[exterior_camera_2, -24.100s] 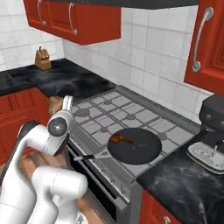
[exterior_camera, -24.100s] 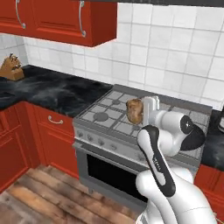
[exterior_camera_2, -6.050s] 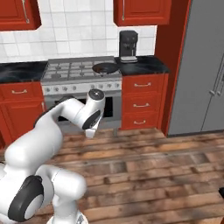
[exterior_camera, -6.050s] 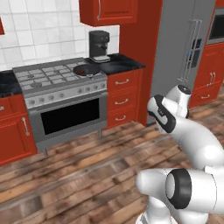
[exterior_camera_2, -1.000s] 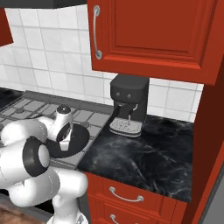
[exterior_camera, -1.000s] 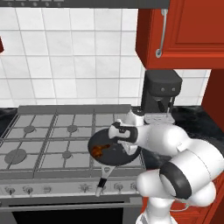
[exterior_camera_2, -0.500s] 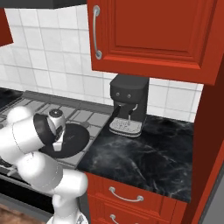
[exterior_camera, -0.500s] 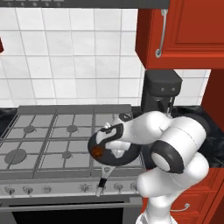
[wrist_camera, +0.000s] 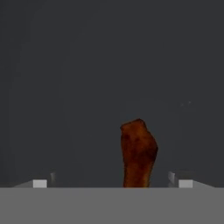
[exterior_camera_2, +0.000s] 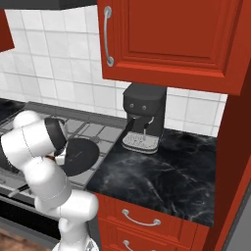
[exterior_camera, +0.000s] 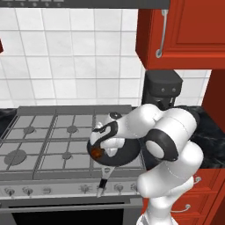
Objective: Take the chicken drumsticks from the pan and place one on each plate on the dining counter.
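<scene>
- While bent low over the stove [exterior_camera: 52,140], reaches down with the white arm so that the gripper [wrist_camera: 111,183] hangs just above the pan [exterior_camera: 127,154].
- Stands with jaws spread wide, tips far apart, gripping nothing.
- Lies between those tips, nearer one side, on the dark pan floor: one reddish-brown chicken drumstick [wrist_camera: 138,153].
- Shows from the left base view as a small brown spot [exterior_camera: 96,153] at the pan's left edge, just under the hand.
- Sits on the front right burner, short handle [exterior_camera: 103,177] pointing out over the knobs.
- Seen from the right base view: black pan [exterior_camera_2: 81,155] beside a black marble counter [exterior_camera_2: 166,174] with a coffee machine [exterior_camera_2: 143,116].
</scene>
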